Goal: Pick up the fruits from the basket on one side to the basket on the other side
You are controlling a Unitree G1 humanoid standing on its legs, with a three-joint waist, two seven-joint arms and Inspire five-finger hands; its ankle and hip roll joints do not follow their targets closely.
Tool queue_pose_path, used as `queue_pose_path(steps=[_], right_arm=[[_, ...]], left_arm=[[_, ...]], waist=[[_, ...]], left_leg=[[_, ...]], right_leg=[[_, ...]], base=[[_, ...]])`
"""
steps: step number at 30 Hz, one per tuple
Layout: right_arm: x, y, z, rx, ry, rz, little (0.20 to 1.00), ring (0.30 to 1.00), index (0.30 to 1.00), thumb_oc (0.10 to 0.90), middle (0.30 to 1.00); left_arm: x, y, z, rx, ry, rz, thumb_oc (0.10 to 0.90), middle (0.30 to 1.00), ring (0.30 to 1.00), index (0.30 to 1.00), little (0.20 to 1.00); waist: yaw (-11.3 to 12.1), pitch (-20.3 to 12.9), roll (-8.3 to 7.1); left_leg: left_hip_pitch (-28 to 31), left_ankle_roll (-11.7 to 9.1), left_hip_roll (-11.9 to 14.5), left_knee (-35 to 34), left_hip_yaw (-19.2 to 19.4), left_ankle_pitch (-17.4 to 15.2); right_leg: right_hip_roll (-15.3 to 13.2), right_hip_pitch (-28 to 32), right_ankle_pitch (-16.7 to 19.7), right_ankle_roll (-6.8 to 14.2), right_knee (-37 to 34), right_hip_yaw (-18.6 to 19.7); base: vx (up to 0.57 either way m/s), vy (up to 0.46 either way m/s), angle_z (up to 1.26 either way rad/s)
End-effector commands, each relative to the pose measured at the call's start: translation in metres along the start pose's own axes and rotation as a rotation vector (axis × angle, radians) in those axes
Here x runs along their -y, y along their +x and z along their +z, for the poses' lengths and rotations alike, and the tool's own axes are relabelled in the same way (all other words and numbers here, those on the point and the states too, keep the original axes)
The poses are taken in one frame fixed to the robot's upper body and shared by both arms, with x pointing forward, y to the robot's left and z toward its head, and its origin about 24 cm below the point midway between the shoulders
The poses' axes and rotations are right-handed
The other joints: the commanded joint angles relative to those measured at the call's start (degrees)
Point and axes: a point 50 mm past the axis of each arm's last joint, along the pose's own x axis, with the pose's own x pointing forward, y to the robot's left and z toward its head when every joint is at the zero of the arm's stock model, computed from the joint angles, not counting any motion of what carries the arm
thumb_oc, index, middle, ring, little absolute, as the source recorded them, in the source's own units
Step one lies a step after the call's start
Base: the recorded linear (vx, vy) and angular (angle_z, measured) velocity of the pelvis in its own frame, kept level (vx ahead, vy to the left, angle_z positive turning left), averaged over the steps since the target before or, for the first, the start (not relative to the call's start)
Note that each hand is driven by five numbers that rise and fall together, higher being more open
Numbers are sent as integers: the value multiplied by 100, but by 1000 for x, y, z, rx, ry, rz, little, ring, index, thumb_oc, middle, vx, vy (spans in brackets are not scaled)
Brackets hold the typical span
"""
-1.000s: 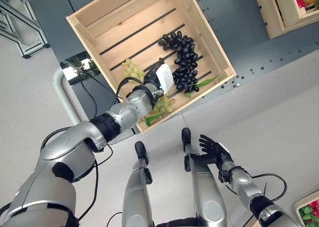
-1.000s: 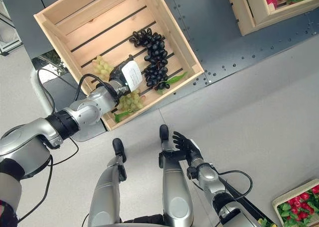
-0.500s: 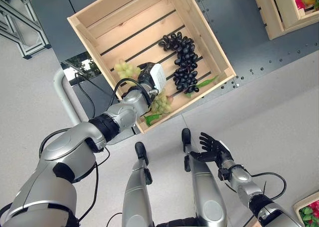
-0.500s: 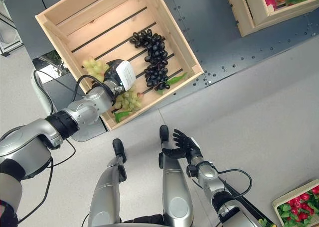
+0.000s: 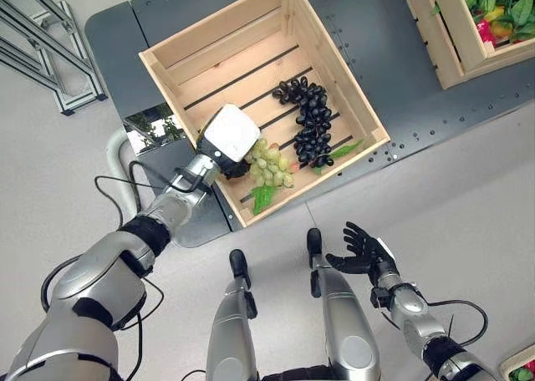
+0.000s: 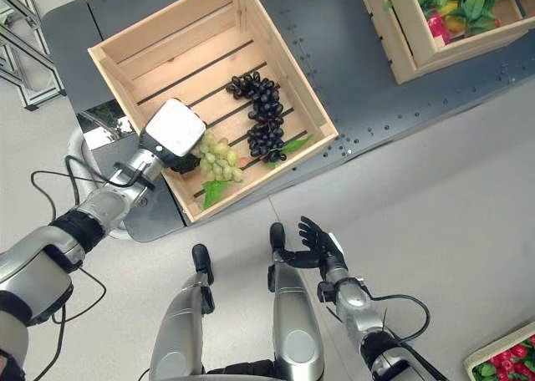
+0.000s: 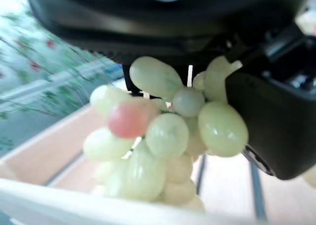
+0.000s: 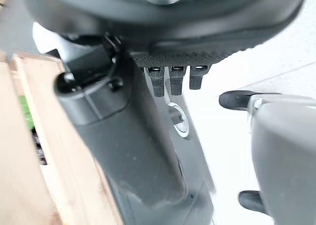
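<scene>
Pale green grapes [image 5: 269, 165], 1 bunch with a leaf, are pinched in the left hand [image 5: 227, 140] above the near left corner of the wooden crate [image 5: 334, 70]. Black grapes [image 5: 313, 126] lie on the crate's slats beside them. The right hand [image 5: 361, 249] is held low with its fingers spread, holding nothing.

— What are you standing over?
— A pale grey floor [image 5: 435, 205], and ahead of you a dark grey platform [image 5: 393, 55] dotted with bolt heads.
— Anything off to your left?
— A grey metal frame [image 5: 46, 55] beside the platform's rounded corner.
</scene>
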Motion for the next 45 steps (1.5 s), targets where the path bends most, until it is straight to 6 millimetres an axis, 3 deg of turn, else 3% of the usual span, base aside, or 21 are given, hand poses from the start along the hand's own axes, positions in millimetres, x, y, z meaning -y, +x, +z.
queue_pose_path(steps=[1, 9, 15, 21, 32, 45], right_arm=[[18, -8, 37, 231, 42, -116, 900, 900, 900, 800, 900], [20, -28, 73, 439, 18, -168, 900, 900, 900, 800, 900], [18, -50, 131, 703, -70, -142, 900, 900, 900, 800, 900], [1, -62, 177, 881, -71, 21, 900, 900, 900, 800, 900], [-48, -55, 192, 815, -3, 421, 900, 900, 900, 800, 900], [-74, -45, 186, 520, 181, 739, 900, 900, 900, 800, 900]], left_arm=[[-44, 4, -55, -148, 48, 314, 400, 300, 300, 300, 300], [-50, -43, -38, -191, -79, 399, 400, 300, 300, 300, 300], [-43, -76, -19, -247, -199, 354, 400, 300, 300, 300, 300], [-47, -72, -7, -143, -213, 263, 400, 300, 300, 300, 300], [-77, -43, 8, 41, -237, 354, 400, 300, 300, 300, 300], [-115, -27, 18, 198, -144, 532, 400, 300, 300, 300, 300]], waist=[[245, -172, -100], [352, -738, -66], [372, -1257, 14], [440, -1654, 112], [587, -2241, 157], [635, -2643, 44]], left_leg=[[-195, 119, -189, 386, -138, -102], [606, 182, -293, -383, -271, -59], [1264, 196, -338, -1112, -371, 66], [1649, 188, -320, -1421, -355, 56], [1874, 143, -259, -1446, -307, -5], [2050, 116, -179, -1446, -206, -115]], right_leg=[[99, 732, -124, -137, -413, -166], [36, 1397, -52, -32, -924, -192], [5, 1902, 74, 77, -1392, -177], [-52, 2203, 134, 147, -1655, -208], [-178, 2433, 209, 235, -1810, -270], [-198, 2568, 157, 276, -1810, -334]], base=[[16, -6, 8], [55, 5, 7], [78, 20, 2], [51, -7, 2], [17, -8, 1], [3, 0, 0]])
